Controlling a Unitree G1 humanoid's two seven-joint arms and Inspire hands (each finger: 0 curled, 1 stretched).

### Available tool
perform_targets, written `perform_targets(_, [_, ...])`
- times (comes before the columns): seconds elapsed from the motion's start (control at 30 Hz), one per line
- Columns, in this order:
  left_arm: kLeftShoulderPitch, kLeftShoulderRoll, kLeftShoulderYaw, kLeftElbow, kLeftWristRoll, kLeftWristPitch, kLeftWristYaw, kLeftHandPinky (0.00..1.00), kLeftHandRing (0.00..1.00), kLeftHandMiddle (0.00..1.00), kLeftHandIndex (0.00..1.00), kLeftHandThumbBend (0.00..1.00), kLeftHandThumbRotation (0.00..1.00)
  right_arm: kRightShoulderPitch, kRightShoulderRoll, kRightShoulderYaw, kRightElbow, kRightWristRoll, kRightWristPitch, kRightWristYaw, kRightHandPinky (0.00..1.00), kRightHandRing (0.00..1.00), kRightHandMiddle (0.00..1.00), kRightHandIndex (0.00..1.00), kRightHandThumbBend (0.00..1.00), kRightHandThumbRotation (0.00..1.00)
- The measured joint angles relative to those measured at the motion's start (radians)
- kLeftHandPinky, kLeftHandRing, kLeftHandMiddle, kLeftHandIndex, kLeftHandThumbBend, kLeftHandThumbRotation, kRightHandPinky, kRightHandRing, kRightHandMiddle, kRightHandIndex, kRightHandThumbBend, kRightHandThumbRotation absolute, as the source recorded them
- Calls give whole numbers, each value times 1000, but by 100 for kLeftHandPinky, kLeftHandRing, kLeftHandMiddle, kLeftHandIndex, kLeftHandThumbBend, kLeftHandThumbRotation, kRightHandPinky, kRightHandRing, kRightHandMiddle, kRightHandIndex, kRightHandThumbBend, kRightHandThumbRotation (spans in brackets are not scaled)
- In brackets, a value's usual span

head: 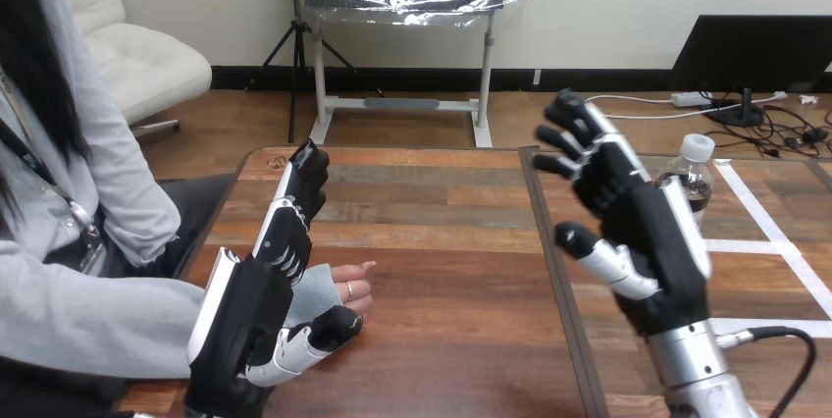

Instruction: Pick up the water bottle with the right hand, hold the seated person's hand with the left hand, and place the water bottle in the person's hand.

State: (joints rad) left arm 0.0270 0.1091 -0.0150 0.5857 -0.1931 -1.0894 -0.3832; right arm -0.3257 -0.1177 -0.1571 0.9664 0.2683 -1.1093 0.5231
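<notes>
Right hand (643,217), fingers (564,109) apart, before water bottle (695,173); left hand (250,315) straight-fingered beside person's hand (343,290).

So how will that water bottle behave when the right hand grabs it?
The water bottle stands upright, tall and narrow, so a sideways nudge could probably tip it. Its clear plastic wall likely flexes and may feel slick. Being round, it would likely roll if toppled.

Smooth, slightly glossy wooden table (442,271); clear plastic water bottle (697,185); silver metal forearm (692,359).

Left hand (245,325) beside person's hand (346,292), bottle (697,185) upright
</notes>
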Motion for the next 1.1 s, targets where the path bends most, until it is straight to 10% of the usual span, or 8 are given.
perform_targets(1.1, [0, 1, 0, 0, 11, 1, 13, 100, 100, 100, 100, 100, 72, -187, -130, -117, 103, -79, 13, -251, 89, 94, 95, 98, 100, 63])
